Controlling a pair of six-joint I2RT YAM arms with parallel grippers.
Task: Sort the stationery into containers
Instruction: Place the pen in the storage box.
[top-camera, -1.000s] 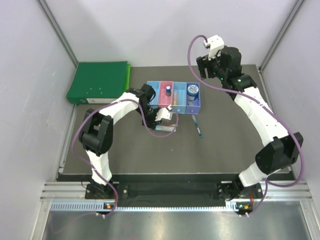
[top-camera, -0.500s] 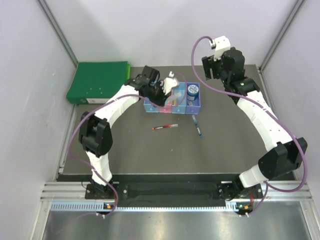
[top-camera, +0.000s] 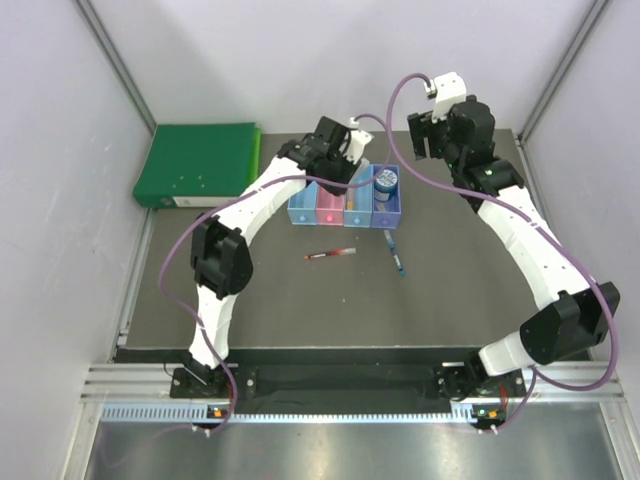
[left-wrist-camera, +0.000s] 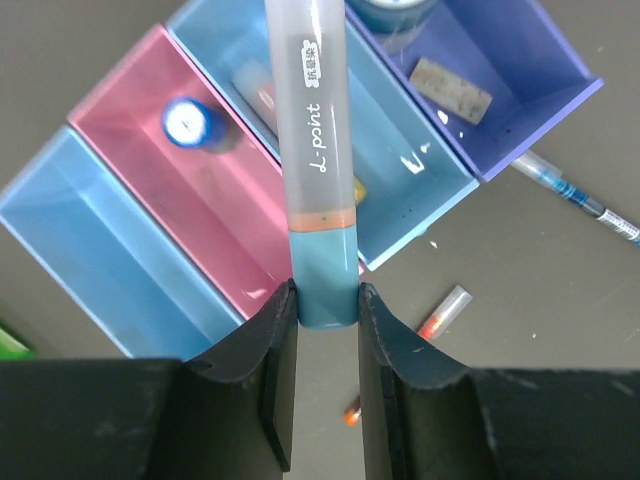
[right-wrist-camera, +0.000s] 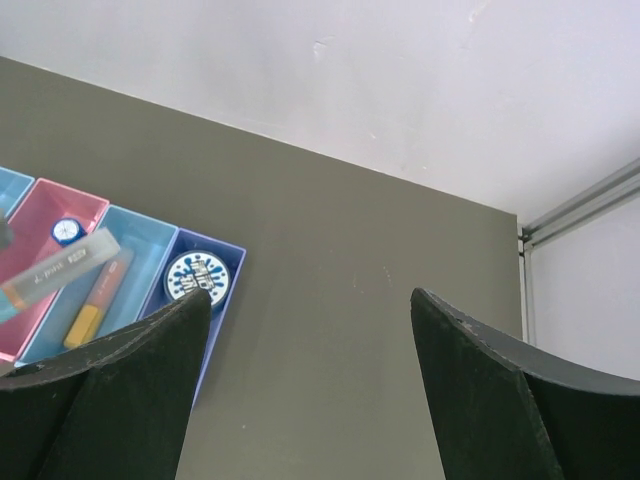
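Observation:
My left gripper is shut on the teal end of a frosted marker, held above the containers, a joined row of light blue, pink, light blue and purple bins. In the top view this gripper hangs over the row's back edge. The pink bin holds a blue-white bottle. An orange-pink marker lies in the second blue bin. The purple bin holds a pale block and a round blue reel. My right gripper is open and empty, high at the back right.
A red pen and a dark blue pen lie on the dark table in front of the bins. A big green binder sits at the back left. Pale walls and metal frame posts close in the table on three sides.
My left gripper rose from the table beside the red pen and carried the marker back over the containers. The right arm shifted slightly to the right, still open.

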